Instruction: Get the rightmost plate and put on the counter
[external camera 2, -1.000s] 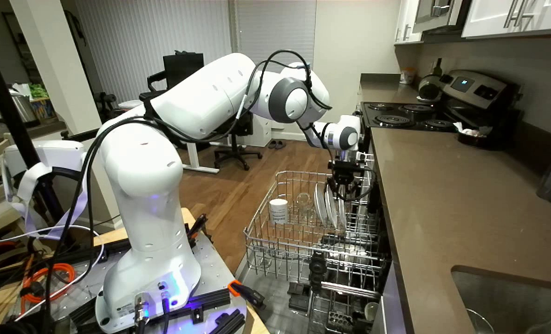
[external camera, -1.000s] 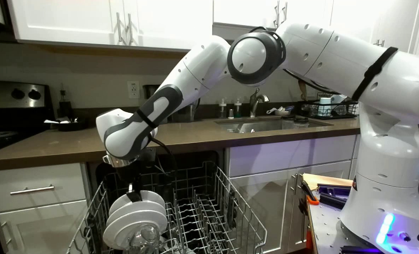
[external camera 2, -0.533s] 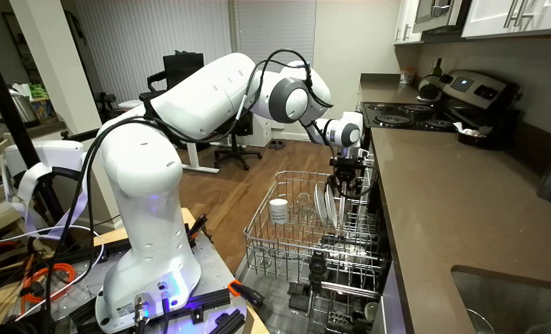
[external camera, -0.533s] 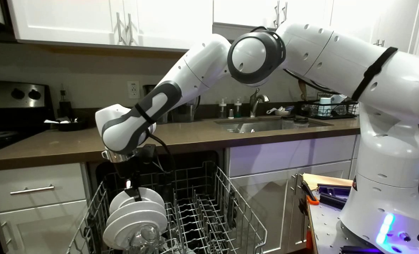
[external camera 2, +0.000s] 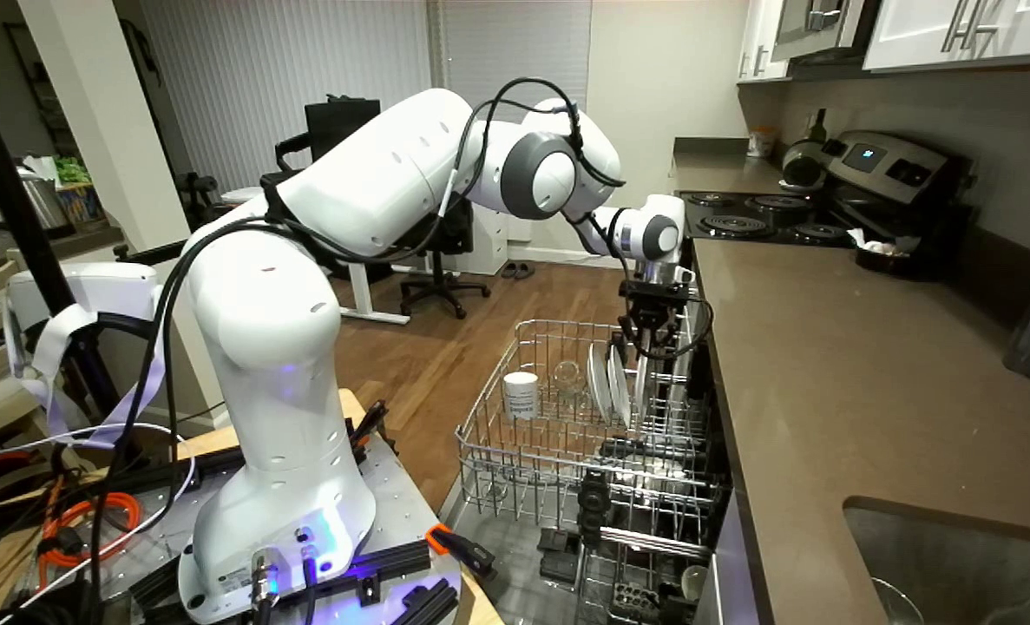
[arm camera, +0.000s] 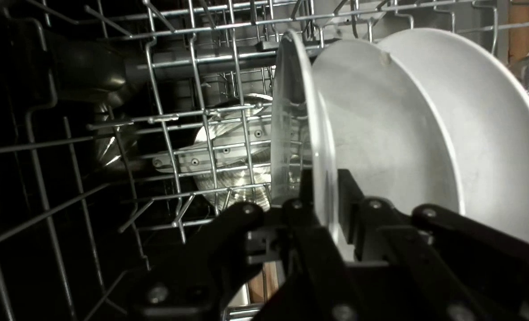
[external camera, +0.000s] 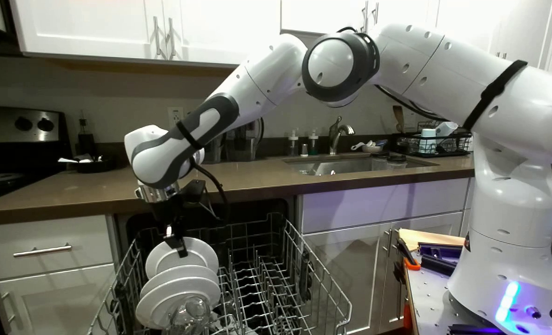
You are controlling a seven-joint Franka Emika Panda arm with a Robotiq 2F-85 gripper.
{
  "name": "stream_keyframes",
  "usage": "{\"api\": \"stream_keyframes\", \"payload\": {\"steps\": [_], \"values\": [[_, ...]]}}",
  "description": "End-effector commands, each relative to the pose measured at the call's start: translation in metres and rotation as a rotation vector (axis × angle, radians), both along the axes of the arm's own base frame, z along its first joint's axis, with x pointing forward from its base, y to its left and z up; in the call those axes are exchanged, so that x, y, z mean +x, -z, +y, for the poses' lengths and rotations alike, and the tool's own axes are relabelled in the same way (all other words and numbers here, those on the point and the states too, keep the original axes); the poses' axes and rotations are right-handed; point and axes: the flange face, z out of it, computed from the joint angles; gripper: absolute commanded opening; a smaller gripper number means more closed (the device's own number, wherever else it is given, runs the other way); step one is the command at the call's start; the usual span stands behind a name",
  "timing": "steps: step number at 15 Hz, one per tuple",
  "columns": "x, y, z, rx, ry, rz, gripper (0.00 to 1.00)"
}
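Note:
The rightmost plate is a white glossy plate standing on edge at the back of the plate row in both exterior views [external camera: 202, 256] [external camera 2: 642, 391]. In the wrist view it is edge-on [arm camera: 315, 133]. My gripper [external camera: 177, 249] points down and is shut on the plate's upper rim, one finger on each face. The wrist view [arm camera: 324, 200] shows the rim between the fingers. The plate sits higher than the two white plates beside it [external camera: 178, 275] [external camera: 176, 304]; its lower part is hidden behind them. The brown-grey counter [external camera: 257, 179] [external camera 2: 836, 373] runs above and behind the rack.
The wire dishwasher rack [external camera: 320, 265] surrounds the plates. A clear glass [external camera: 191, 314] and a white cup [external camera 2: 521, 395] stand in it. A shiny pan [arm camera: 242, 178] lies below. The counter holds the steel sink [external camera: 345, 165] and a dark pan [external camera: 92, 165] near the stove.
My gripper has moved upward with the rightmost plate in it. The plate has risen and more of it shows above its neighbours. The other plates have not moved.

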Motion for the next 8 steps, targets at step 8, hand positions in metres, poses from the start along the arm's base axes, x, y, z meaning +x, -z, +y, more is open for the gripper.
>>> {"api": "stream_keyframes", "payload": {"steps": [8], "values": [[-0.031,-0.112,-0.002,-0.060,0.019,0.056,0.09]]}}
